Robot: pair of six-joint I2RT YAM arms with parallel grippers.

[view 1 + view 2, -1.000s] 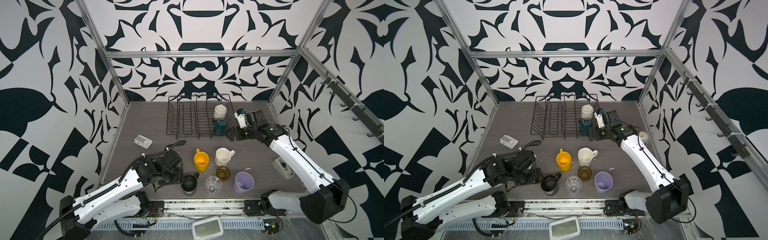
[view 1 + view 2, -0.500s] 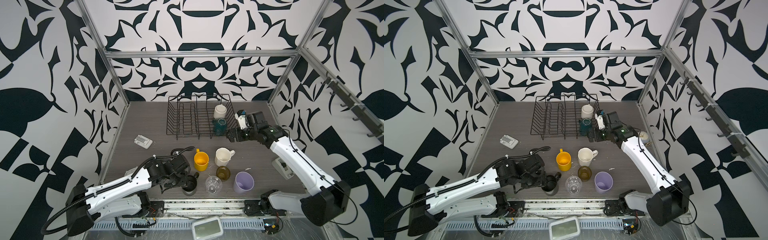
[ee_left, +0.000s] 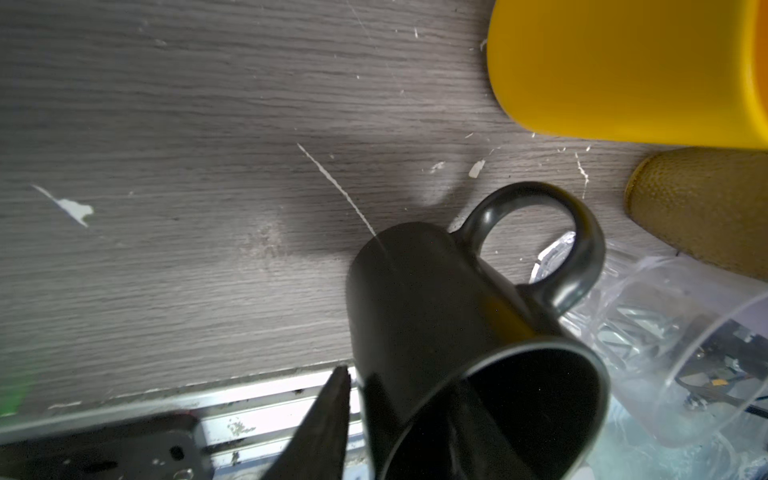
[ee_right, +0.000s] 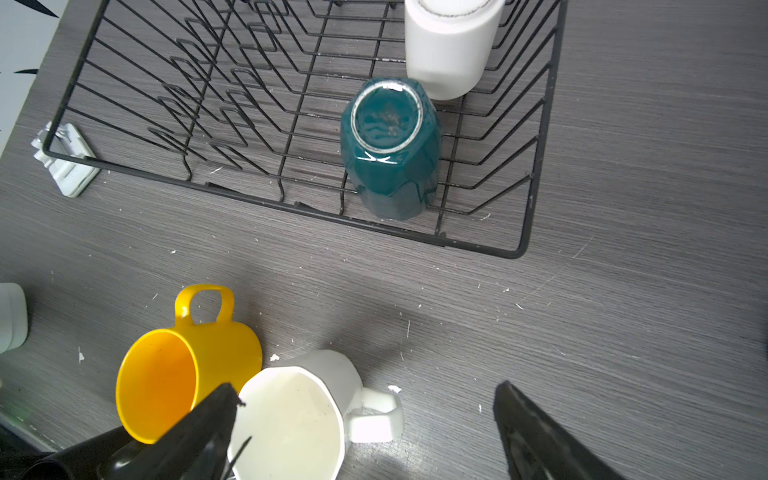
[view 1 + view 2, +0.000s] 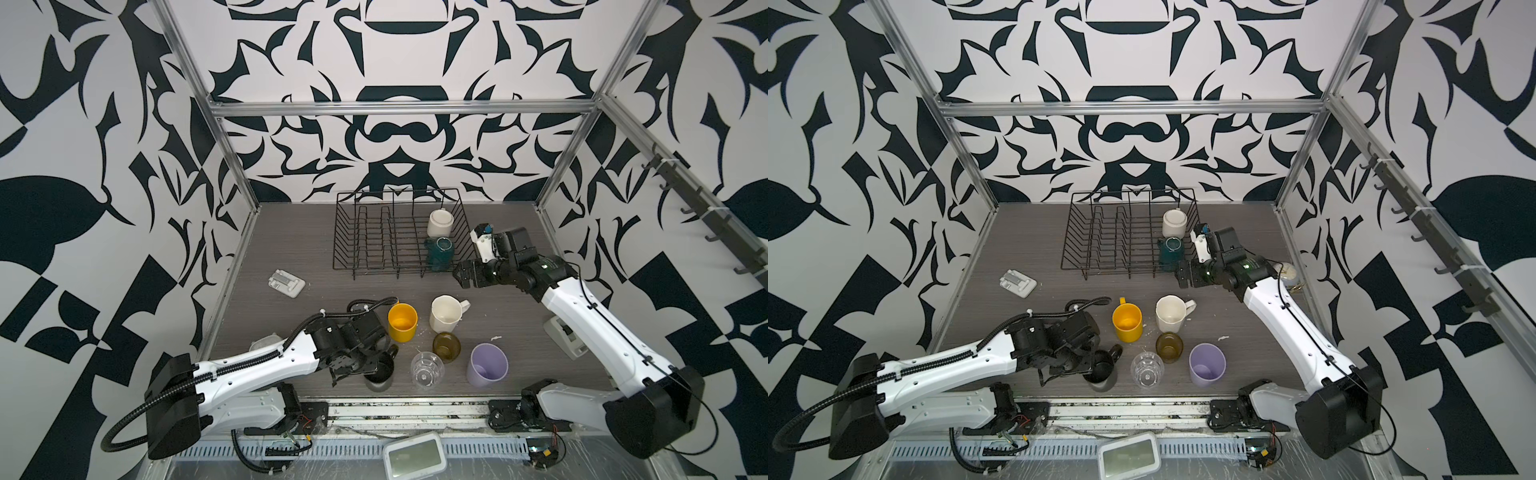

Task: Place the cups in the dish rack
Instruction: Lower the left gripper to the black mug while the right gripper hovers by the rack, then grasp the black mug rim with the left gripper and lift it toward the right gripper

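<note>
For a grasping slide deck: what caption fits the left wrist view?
Left gripper straddles the wall of the black mug; yellow mug, amber glass and clear glass stand close by.

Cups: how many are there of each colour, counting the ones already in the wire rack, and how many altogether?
White: 2, faceted white mug and white cup in the dish rack
Yellow: 1, yellow mug
Black: 1, black mug
Teal: 1, teal mug
Lilac: 1, lilac tumbler
Clear: 1, clear glass
Amber: 1, amber glass
Total: 8
</note>
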